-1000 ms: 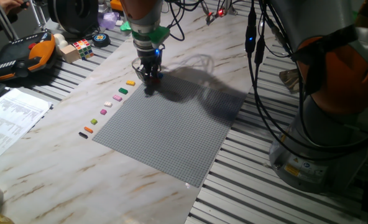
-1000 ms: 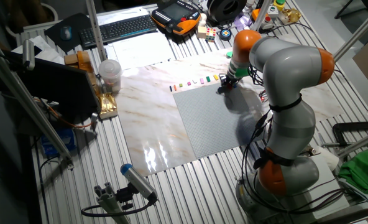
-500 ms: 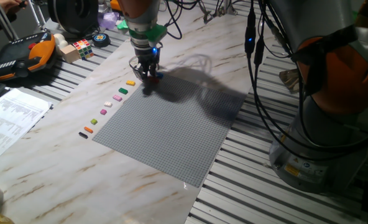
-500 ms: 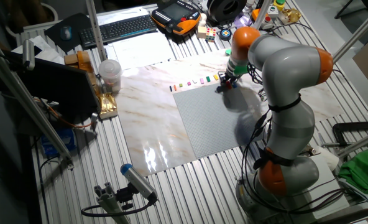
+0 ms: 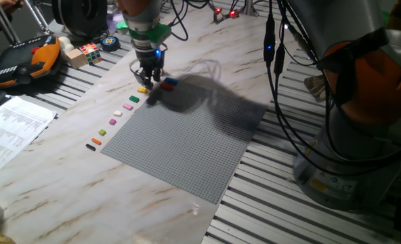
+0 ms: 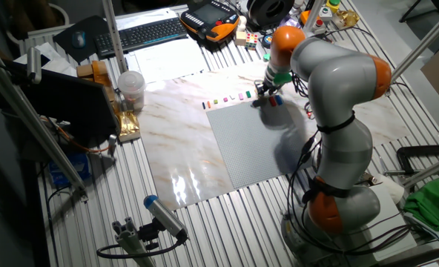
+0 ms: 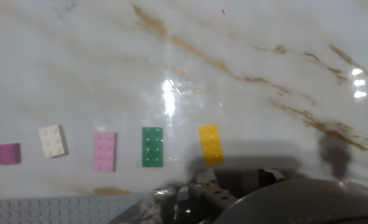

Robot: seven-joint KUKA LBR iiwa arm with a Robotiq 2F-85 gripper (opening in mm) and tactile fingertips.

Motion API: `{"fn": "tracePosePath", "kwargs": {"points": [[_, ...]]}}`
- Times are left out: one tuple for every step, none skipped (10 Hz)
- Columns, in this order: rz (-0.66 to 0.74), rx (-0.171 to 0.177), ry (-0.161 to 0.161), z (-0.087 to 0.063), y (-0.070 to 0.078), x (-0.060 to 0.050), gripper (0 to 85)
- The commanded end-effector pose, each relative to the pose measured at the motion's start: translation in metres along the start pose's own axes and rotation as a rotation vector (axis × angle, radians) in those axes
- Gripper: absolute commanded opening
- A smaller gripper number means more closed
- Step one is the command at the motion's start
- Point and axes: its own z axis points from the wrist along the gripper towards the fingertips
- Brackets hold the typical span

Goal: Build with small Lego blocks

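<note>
The hand (image 5: 145, 79), grip state unclear, hangs above the yellow brick (image 7: 210, 144) near the surface's far edge; a misaligned descent could knock the green brick (image 7: 151, 147) beside it

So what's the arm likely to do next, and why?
Probably lower the tool onto the yellow brick. The tool hangs just above that brick at the end of the loose row, and the hand view has it nearly centred ahead of the fingers. Red and blue bricks already sit at the baseplate's corner.
</note>
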Motion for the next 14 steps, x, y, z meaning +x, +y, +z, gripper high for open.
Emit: {"fn": "tracePosePath", "kwargs": {"points": [[-0.005, -0.003, -0.004, 0.002, 0.003, -0.004, 41.7], [-0.012, -0.011, -0.013, 0.004, 0.006, -0.008, 41.3], [-0.018, -0.014, -0.013, 0.006, 0.009, -0.011, 41.0], [-0.02, -0.021, -0.013, 0.008, 0.01, -0.013, 40.3], [-0.026, -0.026, -0.013, 0.009, 0.011, -0.015, 39.7], [-0.041, -0.026, -0.015, 0.01, 0.011, -0.017, 39.0], [-0.058, -0.03, -0.018, 0.012, 0.012, -0.018, 38.0], [-0.071, -0.033, -0.021, 0.014, 0.012, -0.019, 37.0], [-0.083, -0.034, -0.023, 0.016, 0.011, -0.019, 36.7], [-0.091, -0.034, -0.023, 0.017, 0.012, -0.02, 36.3], [-0.095, -0.037, -0.025, 0.019, 0.012, -0.021, 36.3], [-0.096, -0.04, -0.027, 0.02, 0.012, -0.021, 36.3], [-0.096, -0.043, -0.027, 0.021, 0.012, -0.022, 36.0], [-0.099, -0.045, -0.03, 0.022, 0.013, -0.022, 36.0]]}}
